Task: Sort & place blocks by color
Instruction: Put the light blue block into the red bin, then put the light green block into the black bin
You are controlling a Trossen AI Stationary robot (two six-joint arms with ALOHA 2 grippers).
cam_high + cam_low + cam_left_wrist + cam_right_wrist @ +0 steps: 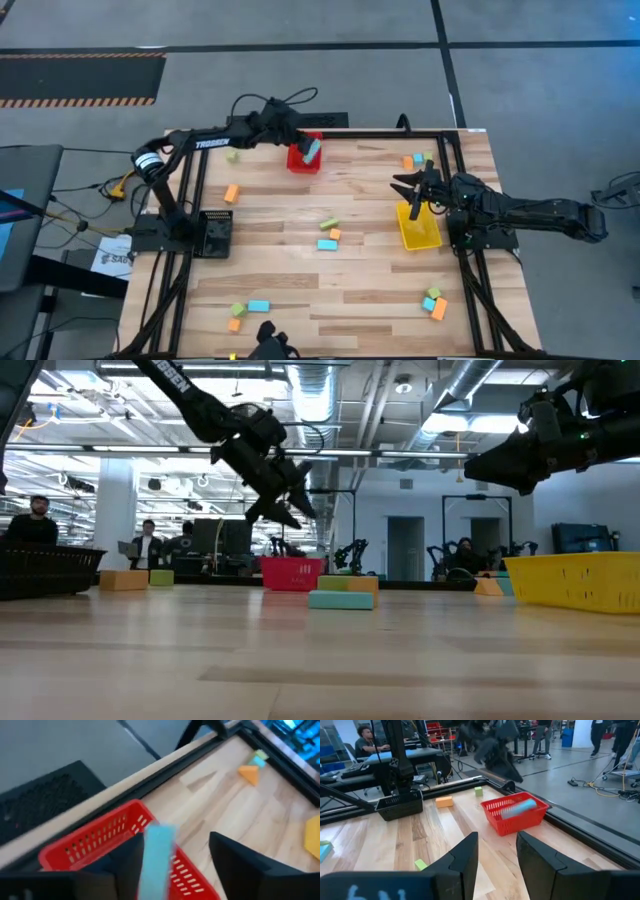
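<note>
My left gripper (308,148) hangs open over the red bin (304,158) at the table's far edge. A light-blue bar block (157,857) shows blurred between its spread fingers; in the right wrist view the block (517,807) is falling into the bin, below and apart from that gripper (495,755). My right gripper (412,190) waits open above the yellow bin (418,228), nothing between its fingers (465,855). Other blocks lie on the wood: an orange one (231,193), a green one (232,156), and a small group at mid-table (328,236).
A black bin (215,232) stands at the left by the left arm's base. Block clusters lie at the far right (418,159), near left (246,309) and near right (435,303). A black frame rail (165,767) borders the far edge behind the red bin. People sit in the room beyond.
</note>
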